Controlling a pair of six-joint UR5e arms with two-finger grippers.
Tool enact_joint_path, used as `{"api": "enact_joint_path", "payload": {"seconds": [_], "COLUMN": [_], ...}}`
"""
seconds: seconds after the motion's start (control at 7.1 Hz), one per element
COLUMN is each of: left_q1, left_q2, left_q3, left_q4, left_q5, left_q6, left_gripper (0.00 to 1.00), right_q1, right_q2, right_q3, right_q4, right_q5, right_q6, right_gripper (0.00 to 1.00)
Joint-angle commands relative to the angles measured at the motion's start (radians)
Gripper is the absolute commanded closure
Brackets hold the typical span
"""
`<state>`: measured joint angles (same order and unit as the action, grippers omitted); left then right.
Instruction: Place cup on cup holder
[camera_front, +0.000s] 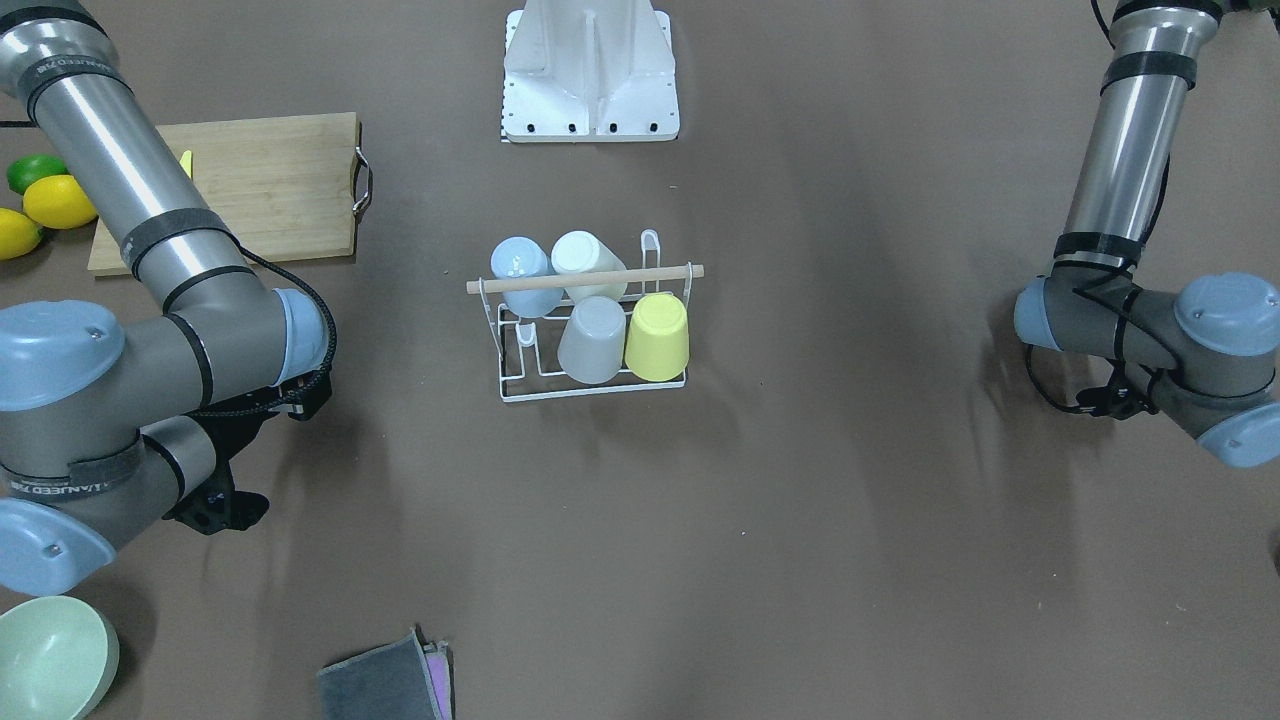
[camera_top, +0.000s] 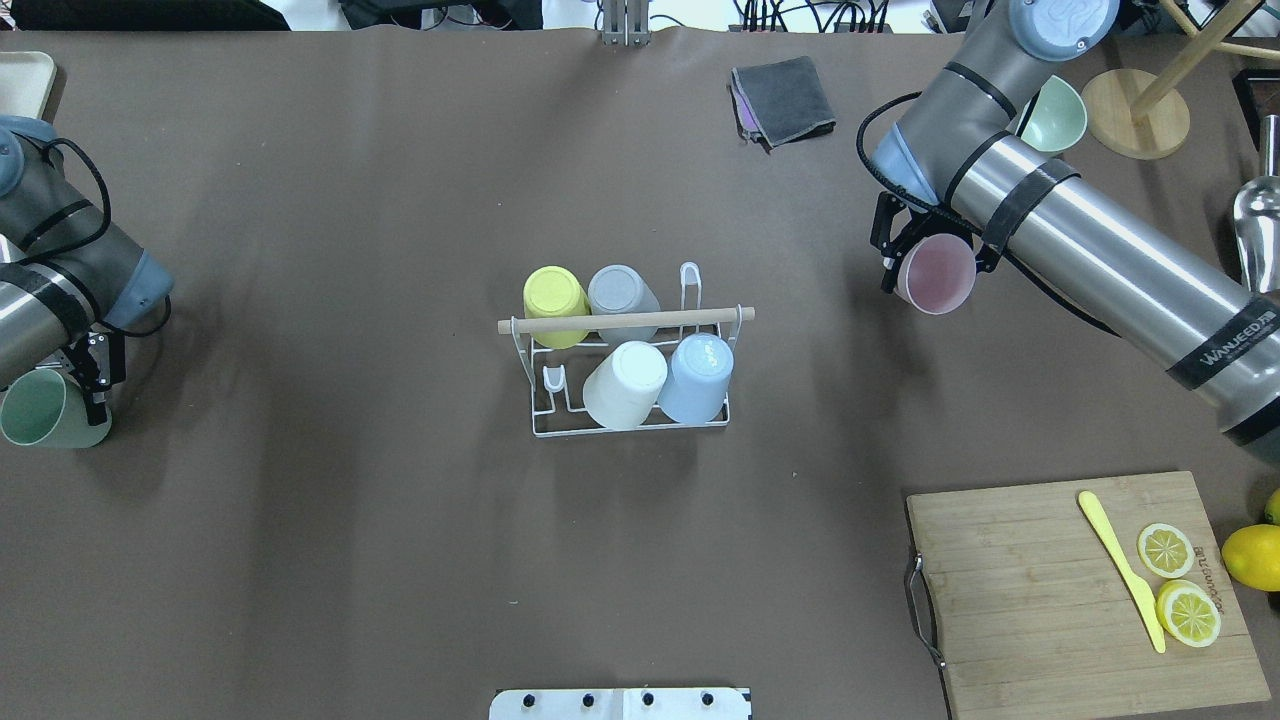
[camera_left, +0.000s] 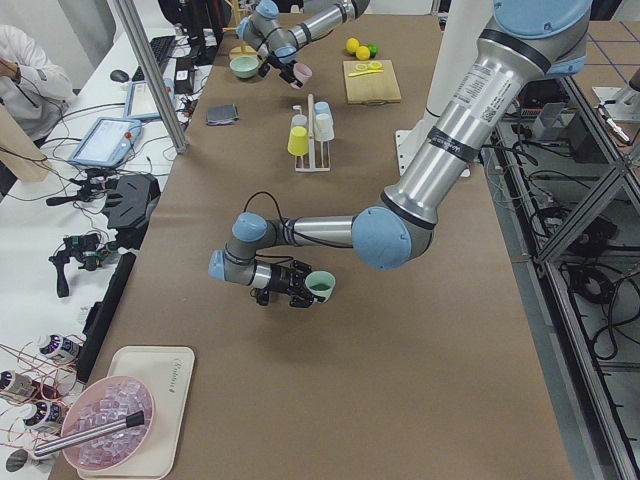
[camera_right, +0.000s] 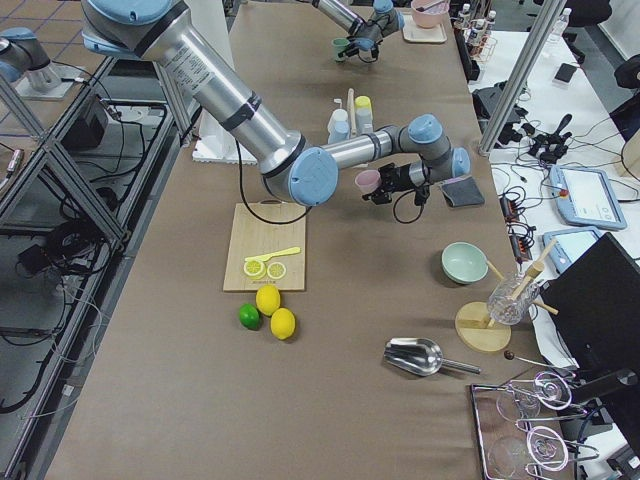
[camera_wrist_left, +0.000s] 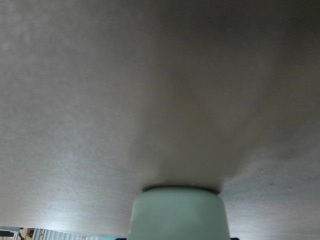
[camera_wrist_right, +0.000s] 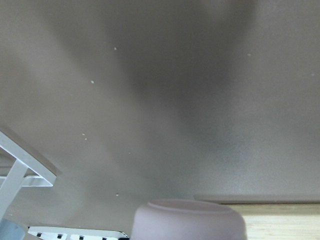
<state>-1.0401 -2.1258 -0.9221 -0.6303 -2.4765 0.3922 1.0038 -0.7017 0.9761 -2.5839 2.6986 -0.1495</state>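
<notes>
One cup held in the air, one gripped on the table, four on the rack

The cup holder (camera_top: 625, 321) stands in the middle of the table (camera_top: 400, 550) with its wooden rod across the top. Four cups sit upside down on its prongs: a yellow cup (camera_top: 555, 300) and a grey cup (camera_top: 620, 290) in the far row, a white cup (camera_top: 622, 385) and a blue cup (camera_top: 697, 378) in the near row. The left claw (camera_top: 80, 400) is clamped on a green cup (camera_top: 45, 410) at the table's left edge, well apart from the rack. The right claw (camera_top: 935, 262) grips a pink cup (camera_top: 940, 285), tilted with its mouth towards the overhead camera, out to the rack's right and farther back
</notes>
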Motion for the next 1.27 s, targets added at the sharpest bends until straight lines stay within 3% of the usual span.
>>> {"api": "enact_joint_path", "payload": {"seconds": [0.0,0.14,0.42,0.7,0.99,1.13], "left_q1": [-0.015,-0.037,-0.121,-0.170,-0.207,-0.233], "left_q2": [0.009,0.021,0.024,0.014,0.012,0.018], "left_q3": [-0.046,-0.091,-0.161,-0.199,-0.254,-0.271], "left_q4": [-0.002,-0.009,-0.012,-0.046,-0.135,-0.304], "left_q5": [-0.001,-0.001,-0.004,-0.025,-0.027,-0.050], "left_q6": [0.000,0.000,-0.001,-0.009,-0.056,-0.188], "left_gripper": [0.71,0.71,0.75,0.89,0.92,0.92], "right_q1": [0.033,0.044,0.041,0.038,0.042,0.042], "right_q2": [0.011,0.010,0.007,0.007,0.007,0.004], "right_q3": [0.006,0.022,0.016,0.016,0.018,0.015], "right_q4": [0.019,0.039,0.234,0.365,0.499,0.572], "right_q5": [-0.016,-0.013,-0.002,0.012,0.012,0.027], "right_q6": [0.004,0.004,0.054,0.073,0.073,0.074], "right_gripper": [0.88,0.88,0.88,0.88,0.87,0.88]}}
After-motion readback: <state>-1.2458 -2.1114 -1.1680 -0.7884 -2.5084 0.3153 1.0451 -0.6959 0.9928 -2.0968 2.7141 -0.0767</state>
